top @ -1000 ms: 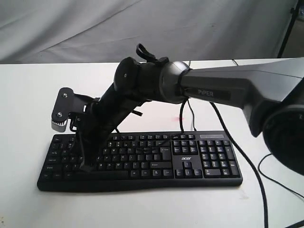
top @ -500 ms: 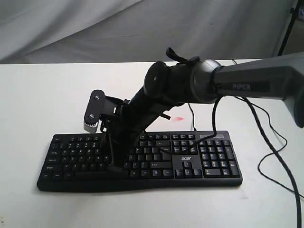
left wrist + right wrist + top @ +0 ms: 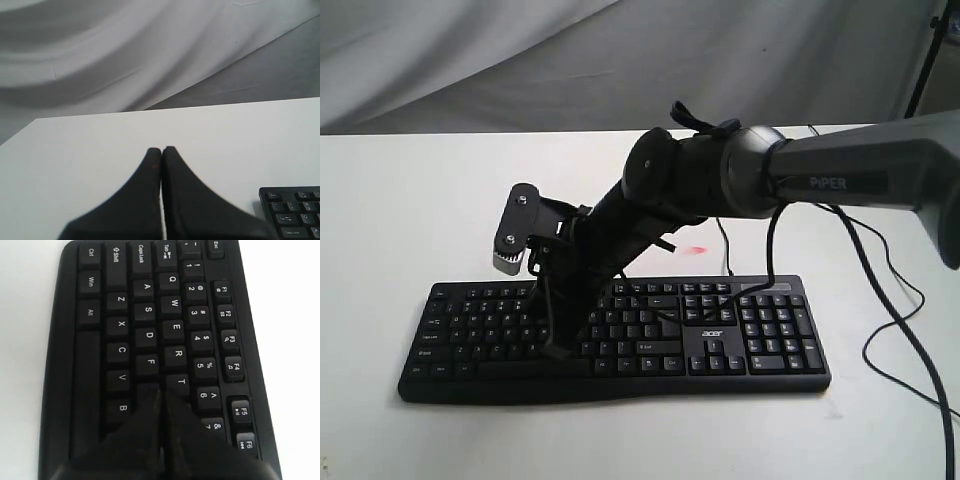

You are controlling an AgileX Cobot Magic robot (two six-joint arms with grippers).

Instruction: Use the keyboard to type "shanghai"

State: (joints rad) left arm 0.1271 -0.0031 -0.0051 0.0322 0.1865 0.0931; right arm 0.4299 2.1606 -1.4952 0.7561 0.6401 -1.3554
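The black keyboard lies across the front of the white table, with its acer logo and number pad to the right. My right gripper reaches over from the right and points down, shut, with its tips on the letter rows left of centre. In the right wrist view the right gripper is shut and empty, its tips just past the F key and beside the T key; the key under them is hidden. My left gripper is shut and empty above bare table, next to a corner of the keyboard.
Thin black cables run from the keyboard's back edge across the table and down the right side. A small red mark lies behind the keyboard. Grey cloth hangs behind the table's far edge.
My right gripper has moved right along the letter rows, from the left end toward the middle. Over the last half second it has hardly shifted.
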